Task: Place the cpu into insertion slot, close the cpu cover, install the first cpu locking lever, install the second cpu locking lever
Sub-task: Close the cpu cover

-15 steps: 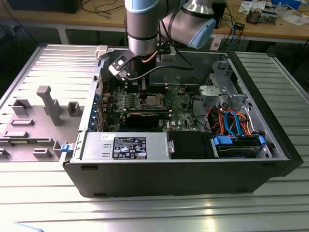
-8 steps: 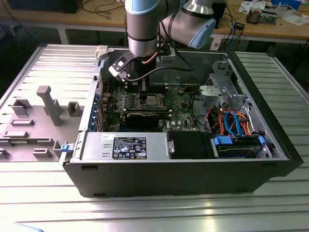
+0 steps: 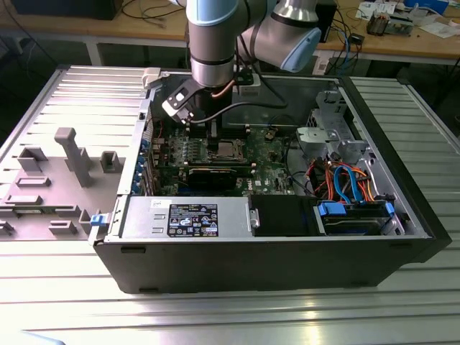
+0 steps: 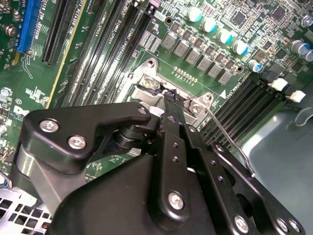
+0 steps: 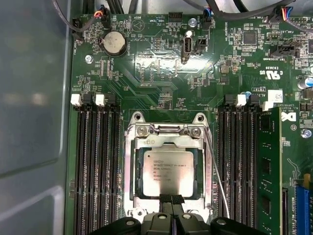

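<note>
1 square, silver-grey cpu sits — framed by cpu cover.

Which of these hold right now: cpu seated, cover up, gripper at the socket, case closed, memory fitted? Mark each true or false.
1. The cpu sits in the insertion slot. True.
2. The cpu cover stands raised off the cpu. False: in the first wrist view it lies flat, framing the cpu.
3. The gripper is at the edge of the insertion slot. True.
4. The computer case is closed. False: its side is open, and the motherboard is exposed.
5. A memory module is fitted in one of the long slots. True.
</note>
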### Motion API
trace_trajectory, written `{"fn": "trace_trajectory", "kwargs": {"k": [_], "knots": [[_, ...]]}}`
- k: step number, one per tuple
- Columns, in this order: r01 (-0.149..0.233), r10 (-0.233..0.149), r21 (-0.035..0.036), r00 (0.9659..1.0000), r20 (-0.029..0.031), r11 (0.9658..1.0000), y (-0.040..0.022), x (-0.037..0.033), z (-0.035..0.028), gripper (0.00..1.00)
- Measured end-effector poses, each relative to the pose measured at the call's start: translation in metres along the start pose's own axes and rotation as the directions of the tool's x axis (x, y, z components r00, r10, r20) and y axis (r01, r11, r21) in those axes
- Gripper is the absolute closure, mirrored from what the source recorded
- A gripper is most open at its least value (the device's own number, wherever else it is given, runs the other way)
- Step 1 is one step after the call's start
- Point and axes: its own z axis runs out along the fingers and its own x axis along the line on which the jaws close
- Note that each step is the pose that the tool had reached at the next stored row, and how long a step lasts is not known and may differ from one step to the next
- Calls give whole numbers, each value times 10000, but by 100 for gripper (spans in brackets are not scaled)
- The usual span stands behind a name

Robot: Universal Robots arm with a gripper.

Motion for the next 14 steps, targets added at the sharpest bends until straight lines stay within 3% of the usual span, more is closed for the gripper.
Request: {"fn": "trace_trajectory", "kwargs": {"k": [7, 11, 14], "knots": [[0, 0, 36, 10000, 2, 10000, -2, -1, 39, 89], [0, 0, 32, 10000, -3, 10000, 1, 0, -22, 89], [2, -2, 34, 10000, -2, 10000, 10, 0, -28, 89]]}}
